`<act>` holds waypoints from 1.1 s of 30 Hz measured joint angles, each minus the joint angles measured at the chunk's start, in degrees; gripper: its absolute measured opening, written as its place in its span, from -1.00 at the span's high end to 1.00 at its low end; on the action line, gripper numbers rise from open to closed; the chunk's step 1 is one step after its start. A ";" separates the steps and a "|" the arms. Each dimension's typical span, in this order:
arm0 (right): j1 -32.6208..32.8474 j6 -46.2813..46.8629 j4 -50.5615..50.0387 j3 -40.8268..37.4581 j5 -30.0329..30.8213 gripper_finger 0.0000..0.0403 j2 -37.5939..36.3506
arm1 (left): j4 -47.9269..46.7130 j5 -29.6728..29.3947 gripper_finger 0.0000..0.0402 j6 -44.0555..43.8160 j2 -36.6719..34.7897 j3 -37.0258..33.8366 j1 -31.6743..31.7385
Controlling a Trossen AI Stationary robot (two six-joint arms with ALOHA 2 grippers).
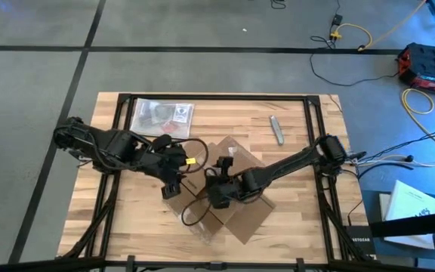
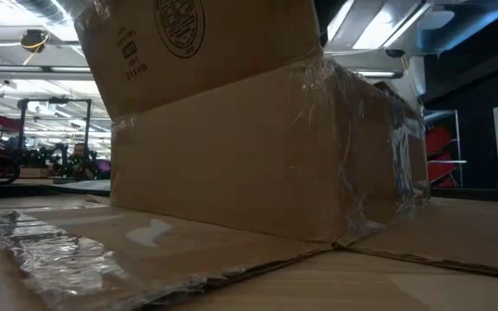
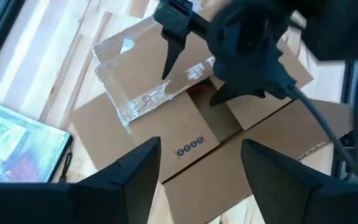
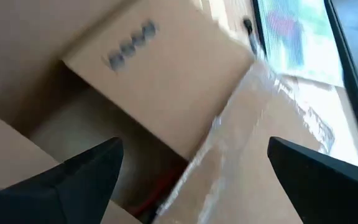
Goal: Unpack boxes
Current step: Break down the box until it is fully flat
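While the box (image 1: 229, 189) is sitting mid-table (image 1: 300, 219), flaps splayed, the right pincer (image 4: 191, 171) is hanging wide over its opening, the left pincer (image 3: 197, 165) half open beside it. Looks light, stiff, slick with tape; I'd be grabbing a flap edge.

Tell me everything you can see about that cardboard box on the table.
The box is shallow brown cardboard, sitting cornerwise mid-table with its flaps spread open. Shiny clear tape clings to its flaps and a side wall. A flap bears small dark print. Something red shows inside the opening. The right gripper hangs over the opening, jaws wide.
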 joint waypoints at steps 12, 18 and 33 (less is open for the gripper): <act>0.00 5.43 -8.98 3.23 4.47 -0.60 3.19 | -0.15 0.06 -0.05 1.81 0.04 0.00 -0.09; 0.02 8.72 -15.54 3.23 4.02 -0.15 3.19 | -0.21 0.07 -0.05 1.97 0.04 0.00 -0.09; -0.02 8.79 -25.41 13.84 6.72 0.94 3.12 | -0.05 0.09 -0.05 1.95 0.04 0.00 -0.07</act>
